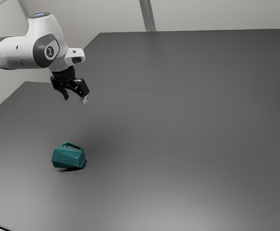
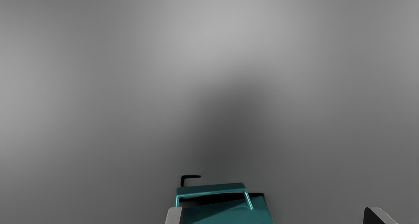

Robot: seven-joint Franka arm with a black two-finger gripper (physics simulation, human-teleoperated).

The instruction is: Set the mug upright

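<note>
Pale walls (image 1: 217, 14) stood behind a broad, dark grey, smooth bench (image 1: 188, 159), crossed by a thin seam (image 1: 178, 92). In the exterior view, the white-and-grey jointed arm (image 1: 19, 53) came in from about ten o'clock, and its black two-finger gripper (image 1: 75, 99) hung well above the bench with its fingers parted and nothing held. The teal, faceted mug (image 1: 68, 158) with an angular loop handle (image 1: 75, 144) lay tipped on its side on the bench, at eight o'clock from the view's centre and at about six o'clock from the gripper. The handle rose toward twelve o'clock.

In the wrist view, the two fingertips stood wide apart. One overlapped the mug's outline; the other was well clear of it. Sharp black shadow (image 2: 212, 198) showed through the handle's loop.
</note>
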